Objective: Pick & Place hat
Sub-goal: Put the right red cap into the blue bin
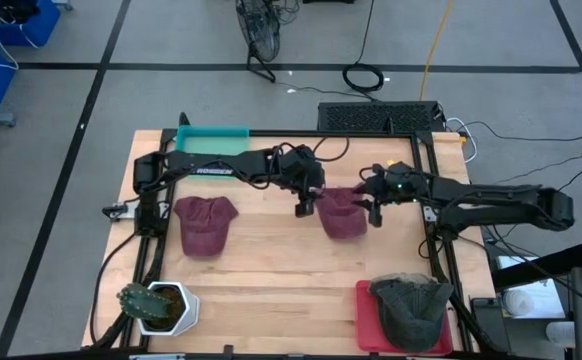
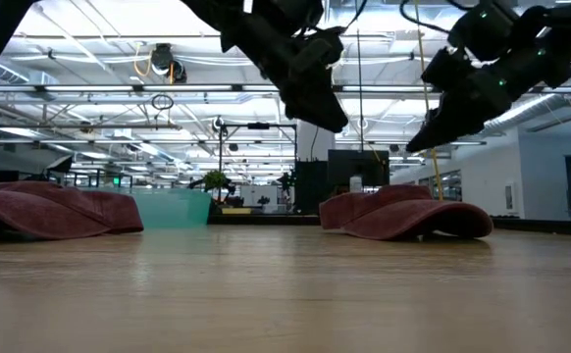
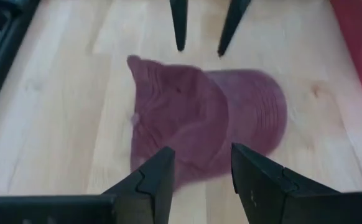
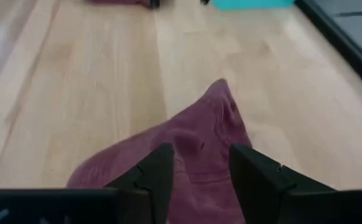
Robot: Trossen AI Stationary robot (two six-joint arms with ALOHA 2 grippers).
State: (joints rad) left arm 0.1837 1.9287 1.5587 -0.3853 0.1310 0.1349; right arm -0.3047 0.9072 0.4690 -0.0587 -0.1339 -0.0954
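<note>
Both end effectors, left (image 1: 306,207) and right (image 1: 375,213), apart over maroon hat (image 1: 342,217), wooden table (image 1: 271,260).

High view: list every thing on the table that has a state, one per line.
Middle hat: flat on the table, ungrasped, between both tools.
Left hat: flat on the table, untouched.
Grey hat: resting on the red tray.
Left tool: open, above the middle hat's left edge.
Right tool: open, above its right edge.
Plant pot: upright, front-left corner.
</note>
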